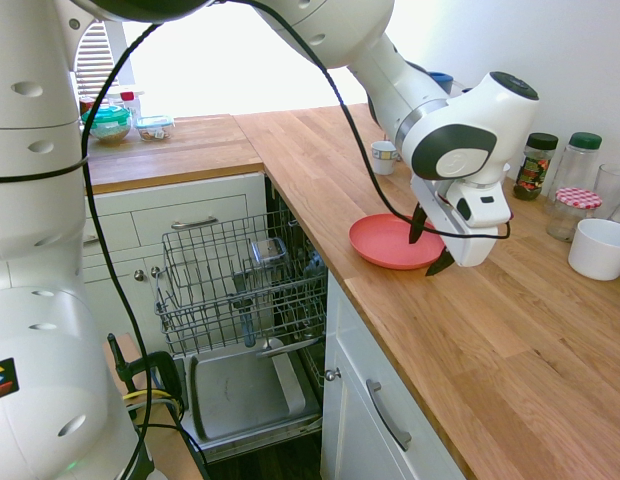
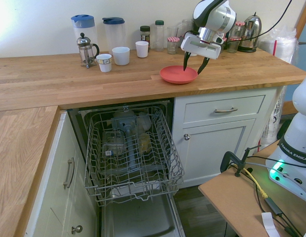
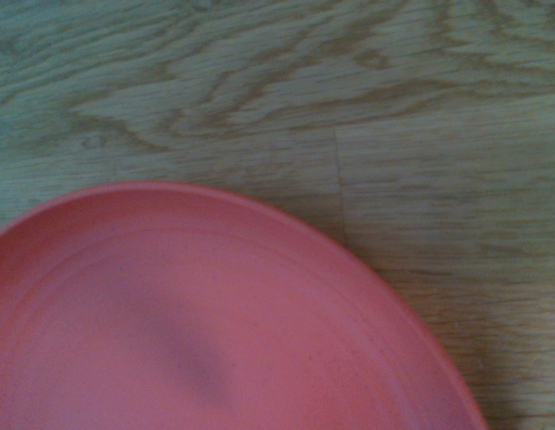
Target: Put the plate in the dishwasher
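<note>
plate and gripper: the gripper [image 2: 195, 62] is hanging well above the plate [image 2: 178, 74], over the rim on the side turned away from the dishwasher; its two dark fingers [image 1: 418, 222] are standing spread apart, holding nothing, and seem to be straddling that rim, one tip over the plate's floor, the other over bare wood; I am judging a long drop is what the grasp is calling for

plate's place: lying flat on the worktop [image 2: 118, 79], near its front edge, above the white drawer beside the dishwasher; not yet lifted

plate's axis: round, so it is offering no long axis; only the thin rim is giving the fingers something to pinch

dishwasher: the dishwasher [image 2: 131, 153] is standing open below the worktop, lower than the plate and to one side of it; its wire rack [image 1: 235, 280] is pulled out over the lowered door [image 1: 245, 390], already carrying a few items I cannot identify

materials and shapes: the plate is looking like smooth coral-red plastic, shallow, with faint rings showing in the wrist view [image 3: 215, 322]; the worktop is grained, oiled wood in strips; the rack is a thin grey wire grid; the door's inner panel is dull grey metal

beside the plate: a white bowl [image 1: 599, 247] and jars are standing further along the worktop, beyond the gripper from the dishwasher, clear of the plate
</note>
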You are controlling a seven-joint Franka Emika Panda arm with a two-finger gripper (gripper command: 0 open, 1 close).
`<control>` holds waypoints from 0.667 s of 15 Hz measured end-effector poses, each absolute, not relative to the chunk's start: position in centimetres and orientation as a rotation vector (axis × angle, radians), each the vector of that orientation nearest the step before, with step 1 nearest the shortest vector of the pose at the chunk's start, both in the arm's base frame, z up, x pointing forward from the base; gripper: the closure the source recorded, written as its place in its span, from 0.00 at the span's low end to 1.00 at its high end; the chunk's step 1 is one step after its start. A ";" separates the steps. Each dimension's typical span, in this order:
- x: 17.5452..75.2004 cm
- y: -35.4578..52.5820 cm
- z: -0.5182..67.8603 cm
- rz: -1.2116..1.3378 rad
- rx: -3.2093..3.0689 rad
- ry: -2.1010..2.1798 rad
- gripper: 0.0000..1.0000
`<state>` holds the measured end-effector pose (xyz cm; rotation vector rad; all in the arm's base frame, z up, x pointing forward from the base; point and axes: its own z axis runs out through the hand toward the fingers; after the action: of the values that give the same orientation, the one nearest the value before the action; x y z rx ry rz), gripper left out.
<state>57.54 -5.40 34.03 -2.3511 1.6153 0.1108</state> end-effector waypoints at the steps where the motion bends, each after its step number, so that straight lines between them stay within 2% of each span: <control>1: 57.7 -5.3 34.0 0.119 -2.352 1.609 1.00; 10: 58.1 -4.8 34.3 0.158 -2.368 1.567 1.00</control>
<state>58.09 -4.84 34.33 -2.3681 1.5667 0.1580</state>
